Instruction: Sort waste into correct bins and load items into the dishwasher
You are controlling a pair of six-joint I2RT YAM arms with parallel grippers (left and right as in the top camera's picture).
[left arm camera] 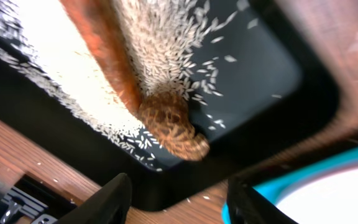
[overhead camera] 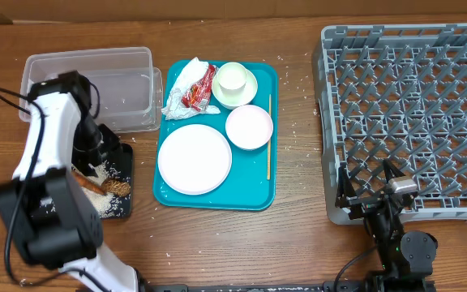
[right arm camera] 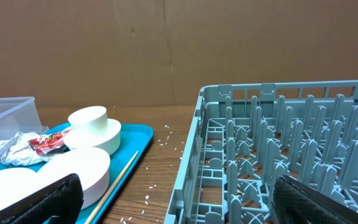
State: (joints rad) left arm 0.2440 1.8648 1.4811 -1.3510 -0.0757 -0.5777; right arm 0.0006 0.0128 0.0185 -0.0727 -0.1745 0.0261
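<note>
Black plastic is where the food scraps sit: the shallow black tray [left arm camera: 272,68] holds the rice grains [left arm camera: 160,37], the orange carrot stick [left arm camera: 104,43] and the brown lump [left arm camera: 173,124] touching its end. The left end effector [left arm camera: 179,199] hangs over it, half open and holding nothing. Only the left wrist view shows that; from overhead the arm covers half the tray. The right end effector [right arm camera: 179,205] is spread wide, and empty too, parked at the front edge of the grey rack [overhead camera: 412,113], which has nothing loaded. On the teal tray [overhead camera: 258,191], the crumpled napkin [overhead camera: 183,85] and the snack wrapper [overhead camera: 199,89] lie touching. Both should be feather-light and squashy, so I'd pinch a raised fold, though the wrapper is probably slick. The plate [overhead camera: 194,158] looks stiff, smooth and flat, so I'd take it at the rim. The wooden stick [overhead camera: 268,138] along the tray's right edge looks fiddly, thin and lying flat. The right wrist view shows the cup [right arm camera: 87,118] standing upright inside a bowl [right arm camera: 98,138], which overhead flattens. Overhead shows the clear tub [overhead camera: 128,89] just behind the black tray.
</note>
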